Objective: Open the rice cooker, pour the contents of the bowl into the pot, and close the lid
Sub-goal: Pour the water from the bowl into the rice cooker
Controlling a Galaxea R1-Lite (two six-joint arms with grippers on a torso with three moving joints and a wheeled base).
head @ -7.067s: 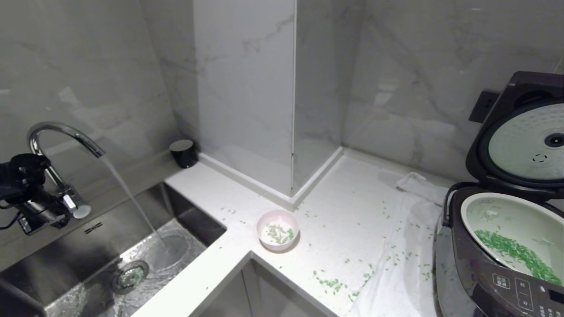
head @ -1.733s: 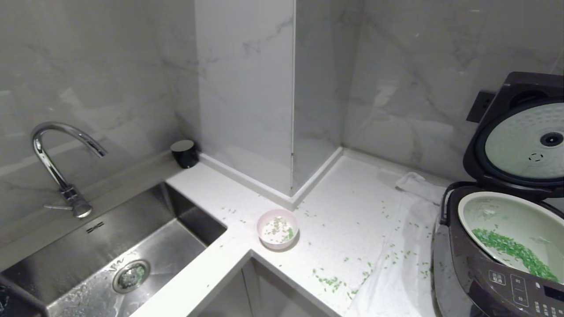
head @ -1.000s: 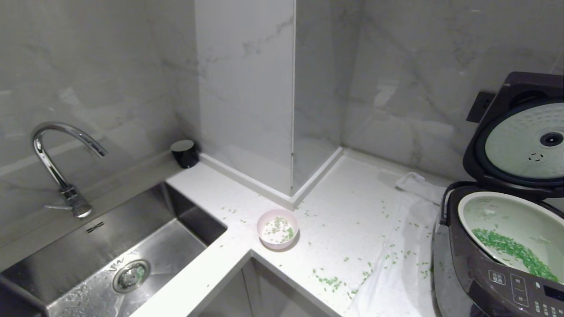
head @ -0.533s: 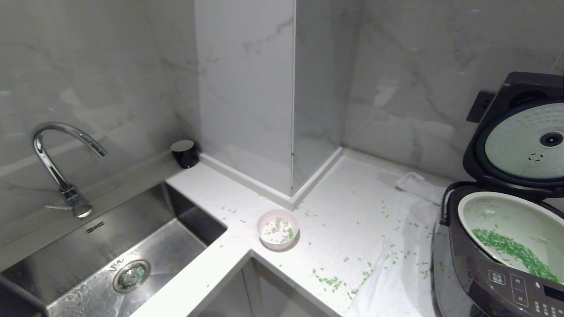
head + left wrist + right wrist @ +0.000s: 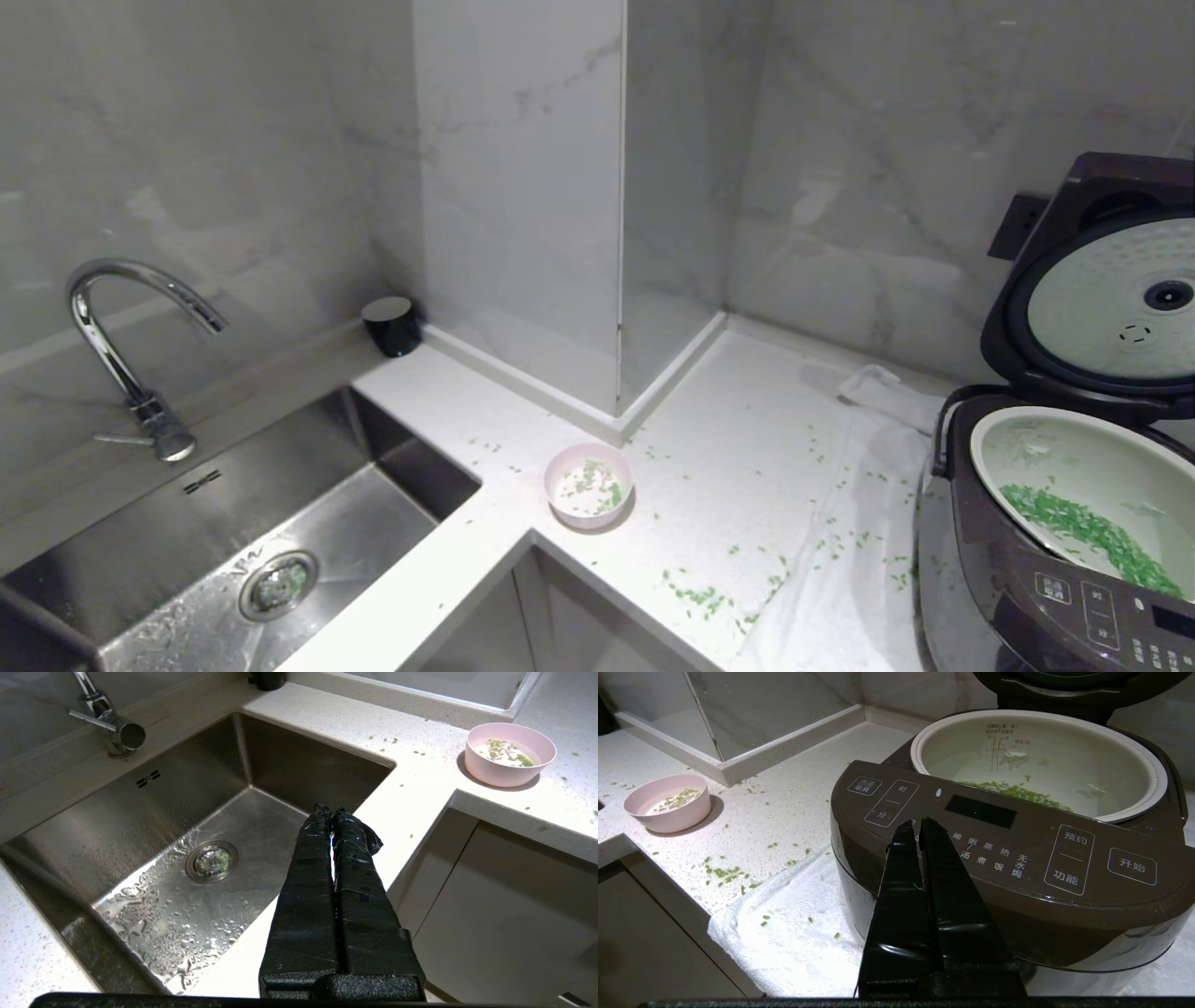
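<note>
Counter (image 5: 728,448): rice cooker (image 5: 1017,858) btns 预约, 功能, 开始 (lid (image 5: 1102,289) up).

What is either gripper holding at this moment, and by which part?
Nothing. The left gripper is shut on nothing by the sink; the right gripper is shut and empty before the rice cooker. The bowl sits untouched.

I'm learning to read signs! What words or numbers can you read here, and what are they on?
All on the rice cooker's front panel:
"保温 取消"
"时 / 分"
"稀 粥 蒸 热 无" over "汤 煮 饭 水 焗"
"预约 / 功能"
"开始"
The marks inside the pot are too small to read, and the display is blank.
</note>
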